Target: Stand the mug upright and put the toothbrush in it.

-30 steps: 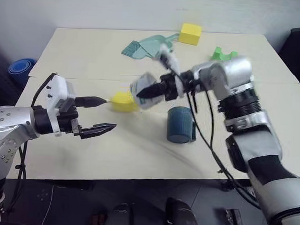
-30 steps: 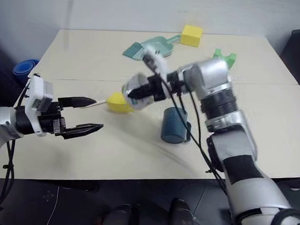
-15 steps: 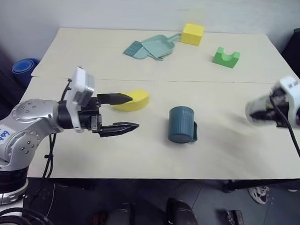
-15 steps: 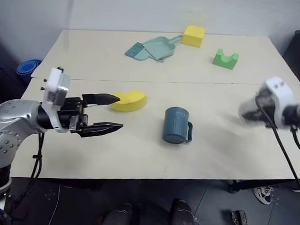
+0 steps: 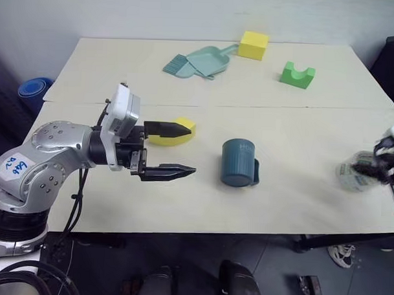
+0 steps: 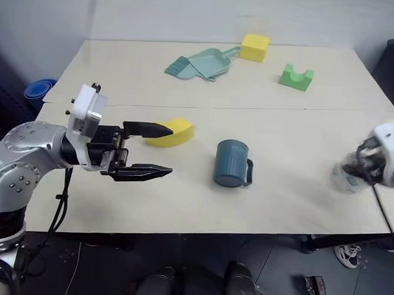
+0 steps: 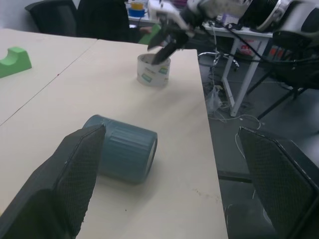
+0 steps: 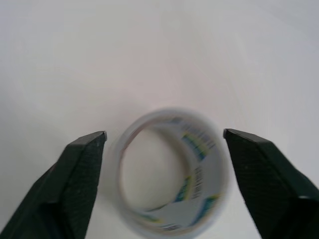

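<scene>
The dark blue-grey mug [image 5: 240, 163] lies on its side mid-table, one end toward the front edge, handle toward the right; it is also in the left wrist view [image 7: 124, 152]. My left gripper [image 5: 192, 148] is open and level, its tips a short way left of the mug. At the far right my right gripper [image 6: 368, 168] is open, its fingers [image 8: 82, 164] either side of a silvery-white tape roll [image 8: 172, 174] without touching it. The toothbrush is out of view.
A yellow curved block [image 5: 177, 130] lies behind my left gripper. A teal dustpan and brush [image 5: 199, 60], a yellow cube [image 5: 252, 44] and a green notched block [image 5: 297, 73] sit at the back. The tape roll [image 5: 354, 177] is near the front right edge.
My right arm swung from mid-table to the far right with the tape roll and opened, letting it go. My left gripper shifted right toward the mug.
</scene>
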`<control>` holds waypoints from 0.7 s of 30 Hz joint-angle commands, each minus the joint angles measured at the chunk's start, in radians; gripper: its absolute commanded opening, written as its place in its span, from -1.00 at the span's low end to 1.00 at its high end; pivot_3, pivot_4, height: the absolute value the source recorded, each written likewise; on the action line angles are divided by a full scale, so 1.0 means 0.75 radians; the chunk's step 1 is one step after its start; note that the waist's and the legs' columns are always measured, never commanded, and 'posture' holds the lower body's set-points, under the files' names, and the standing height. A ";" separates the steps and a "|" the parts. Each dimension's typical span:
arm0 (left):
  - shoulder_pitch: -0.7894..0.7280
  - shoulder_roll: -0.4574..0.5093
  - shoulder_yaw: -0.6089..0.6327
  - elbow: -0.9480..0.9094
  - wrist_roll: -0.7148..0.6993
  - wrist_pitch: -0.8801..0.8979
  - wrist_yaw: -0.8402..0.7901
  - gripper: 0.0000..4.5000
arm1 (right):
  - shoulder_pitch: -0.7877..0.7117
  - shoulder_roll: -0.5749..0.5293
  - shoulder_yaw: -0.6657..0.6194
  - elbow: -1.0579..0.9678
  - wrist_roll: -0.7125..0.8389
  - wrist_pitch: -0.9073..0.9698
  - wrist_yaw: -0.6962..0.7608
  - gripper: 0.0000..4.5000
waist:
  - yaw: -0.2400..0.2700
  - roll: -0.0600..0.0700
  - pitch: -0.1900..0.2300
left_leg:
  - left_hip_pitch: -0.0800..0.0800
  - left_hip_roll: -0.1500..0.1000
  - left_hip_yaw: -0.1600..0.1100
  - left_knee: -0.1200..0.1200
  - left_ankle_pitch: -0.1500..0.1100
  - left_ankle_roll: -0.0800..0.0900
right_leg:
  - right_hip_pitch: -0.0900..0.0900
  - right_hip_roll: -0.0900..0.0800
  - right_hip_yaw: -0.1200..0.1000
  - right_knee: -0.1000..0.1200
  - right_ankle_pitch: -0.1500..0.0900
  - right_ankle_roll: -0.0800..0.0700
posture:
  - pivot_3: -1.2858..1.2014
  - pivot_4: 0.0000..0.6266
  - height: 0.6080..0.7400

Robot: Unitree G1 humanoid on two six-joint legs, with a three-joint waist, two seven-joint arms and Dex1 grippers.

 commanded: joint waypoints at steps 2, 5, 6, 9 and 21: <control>0.090 0.092 0.166 -0.023 0.023 -0.023 0.023 1.00 | -0.417 0.063 0.140 -0.029 0.055 0.045 0.077 0.97 | -0.021 0.000 0.000 | 0.000 0.002 -0.001 -0.001 0.000 -0.001 | 0.000 0.002 0.000 0.000 0.000 -0.001 | 0.03 -0.52 1.00; 0.190 0.170 0.285 0.024 0.082 -0.053 0.023 1.00 | -0.638 0.283 0.269 -0.058 0.105 0.039 0.129 0.97 | -0.027 -0.002 0.001 | 0.001 0.005 -0.001 -0.001 -0.002 -0.003 | 0.000 0.005 0.000 0.000 0.000 -0.001 | 0.03 -0.52 1.00; 0.231 0.201 0.331 0.049 0.117 -0.069 0.015 1.00 | -0.686 0.378 0.321 -0.078 0.127 0.022 0.154 0.97 | -0.027 -0.002 0.001 | 0.001 0.006 -0.002 -0.001 -0.002 -0.004 | 0.000 0.007 0.000 0.000 0.000 -0.001 | 0.03 -0.52 1.00; 0.323 0.262 0.440 0.113 0.173 -0.106 -0.001 1.00 | -0.748 0.604 0.485 -0.105 0.107 -0.118 0.224 0.97 | -0.032 -0.002 0.001 | 0.000 0.010 0.000 -0.001 -0.003 -0.005 | -0.003 0.011 0.001 0.002 0.000 -0.001 | 0.03 -0.52 1.00; 0.560 0.282 0.657 0.102 0.234 -0.146 -0.007 1.00 | -0.751 1.195 1.066 0.253 -0.496 -1.130 0.040 0.97 | -0.050 -0.007 -0.001 | -0.009 0.015 0.001 0.000 -0.006 -0.011 | -0.015 0.016 -0.002 0.009 0.000 -0.003 | 0.03 -0.52 1.00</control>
